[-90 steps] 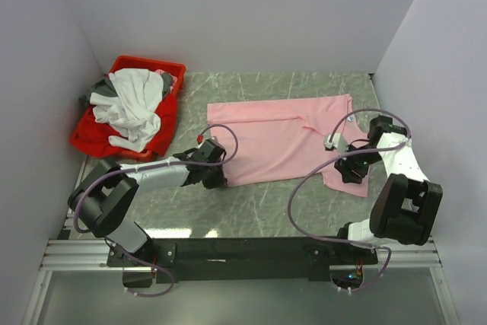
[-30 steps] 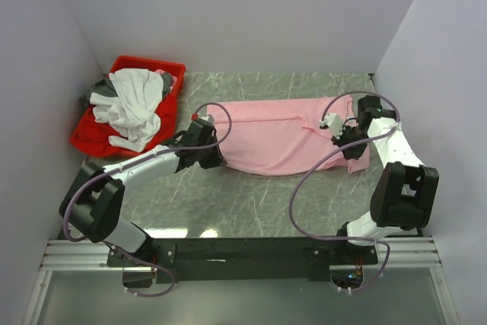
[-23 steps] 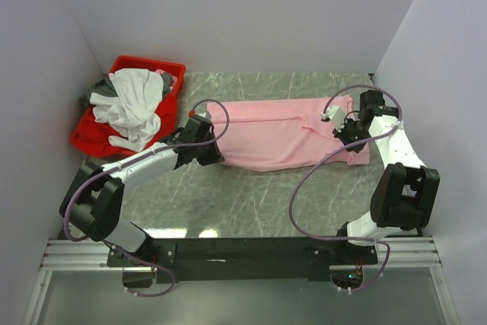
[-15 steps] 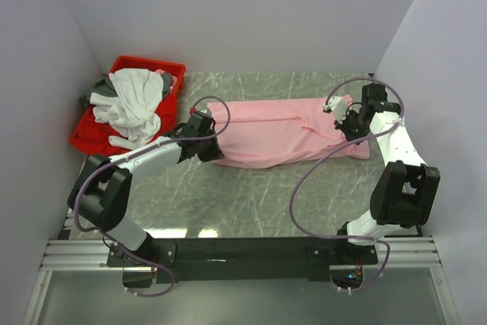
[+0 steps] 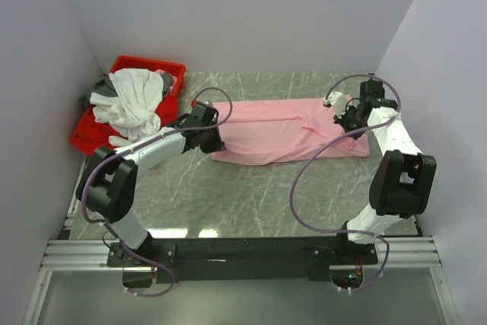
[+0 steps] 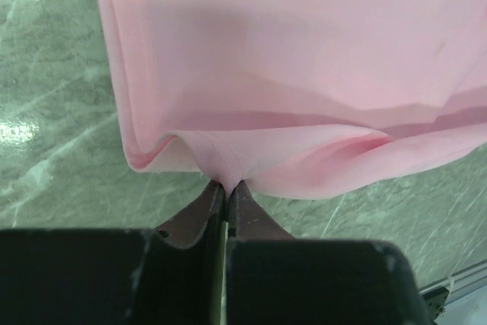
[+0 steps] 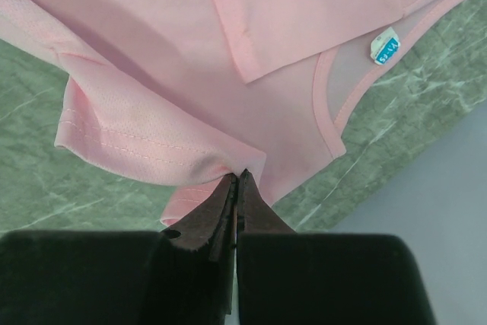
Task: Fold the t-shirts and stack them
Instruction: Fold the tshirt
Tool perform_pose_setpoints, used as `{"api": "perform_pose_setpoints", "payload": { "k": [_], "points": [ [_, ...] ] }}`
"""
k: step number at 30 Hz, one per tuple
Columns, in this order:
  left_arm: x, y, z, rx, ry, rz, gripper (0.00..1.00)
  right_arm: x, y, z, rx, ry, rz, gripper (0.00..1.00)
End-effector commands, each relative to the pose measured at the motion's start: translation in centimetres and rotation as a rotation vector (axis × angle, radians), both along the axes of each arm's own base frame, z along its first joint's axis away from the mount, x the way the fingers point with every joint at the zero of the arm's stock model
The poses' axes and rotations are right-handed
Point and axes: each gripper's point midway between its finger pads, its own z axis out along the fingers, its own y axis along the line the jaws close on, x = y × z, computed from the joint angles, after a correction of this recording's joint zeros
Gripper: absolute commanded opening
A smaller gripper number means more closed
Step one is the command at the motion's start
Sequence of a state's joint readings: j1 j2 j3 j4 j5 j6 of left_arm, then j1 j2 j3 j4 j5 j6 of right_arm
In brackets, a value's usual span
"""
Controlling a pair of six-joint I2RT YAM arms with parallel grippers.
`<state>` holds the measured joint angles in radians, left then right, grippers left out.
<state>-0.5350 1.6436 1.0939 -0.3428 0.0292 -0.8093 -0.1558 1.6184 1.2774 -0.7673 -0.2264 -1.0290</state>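
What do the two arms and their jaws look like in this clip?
The left arm and right arm have white links between bulky black joints. A thin purple cable loops loosely along each one. The jaws are dark and flat, taper to a point, and sit on a black block.

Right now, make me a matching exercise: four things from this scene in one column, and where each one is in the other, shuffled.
1. pink t-shirt
2. red bin
3. white shirt
4. right gripper

A. heaped in the bin
B. shut on pink cloth at the right side
C. far left corner of the table
D. lying across the middle, partly folded

Pairs: 1-D, 2-C, 3-A, 4-B
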Motion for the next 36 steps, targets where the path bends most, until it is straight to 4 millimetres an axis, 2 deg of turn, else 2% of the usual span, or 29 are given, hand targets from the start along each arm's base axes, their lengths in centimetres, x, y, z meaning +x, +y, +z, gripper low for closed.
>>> {"api": "perform_pose_setpoints", "payload": {
  "k": [1,17,23,36],
  "points": [
    [1.4,0.2,0.2,0.0,-0.005,0.044,0.01,2.6,-0.6,2.1,-0.012,-0.096,-0.028,0.0],
    [1.9,0.1,-0.5,-0.042,0.034,0.094,0.01,4.7,-0.7,1.9,0.003,-0.114,-0.058,0.0],
    [2.1,0.6,0.2,-0.049,0.009,0.125,0.01,4.9,-0.6,1.4,0.002,-0.107,-0.053,0.0],
    [4.3,1.0,1.8,0.001,-0.041,0.129,0.01,5.2,-0.7,0.5,-0.012,-0.084,-0.055,0.0]
  ]
}}
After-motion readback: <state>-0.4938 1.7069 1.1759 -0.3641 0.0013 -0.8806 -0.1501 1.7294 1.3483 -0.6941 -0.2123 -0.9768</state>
